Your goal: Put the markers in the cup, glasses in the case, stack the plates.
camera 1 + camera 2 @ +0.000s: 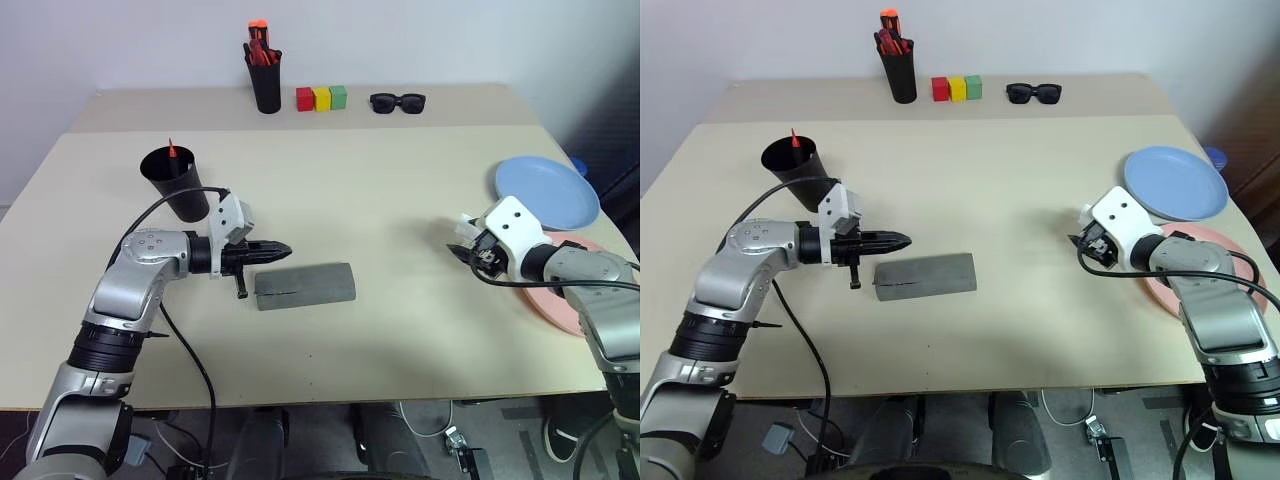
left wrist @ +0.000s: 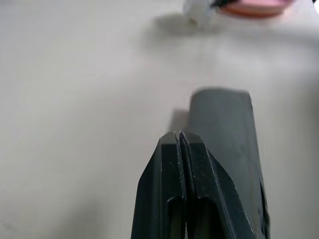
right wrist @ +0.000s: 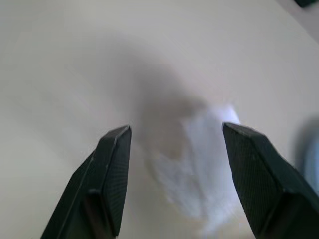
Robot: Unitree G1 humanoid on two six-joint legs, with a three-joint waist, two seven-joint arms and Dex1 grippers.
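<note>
With the case point(image 1: 305, 285) shut by the clenched left gripper point(image 1: 283, 249), stacking remains — the spread right gripper point(image 1: 1081, 243) must take the pink plate point(image 1: 1230, 290) behind it.

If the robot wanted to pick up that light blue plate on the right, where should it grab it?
Probably by the rim. The light blue plate lies flat on the table, so only its raised edge gives anything to pinch. The open right gripper sits nearest its near-left edge, a sensible side to approach from.

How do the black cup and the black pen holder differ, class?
The cup is wide and tapered; the pen holder is narrower and straight-sided. The cup shows one red tip; the holder carries a bunch of red-orange pens. The cup stands nearer the robot, the holder at the far edge. Both are black and upright.
</note>
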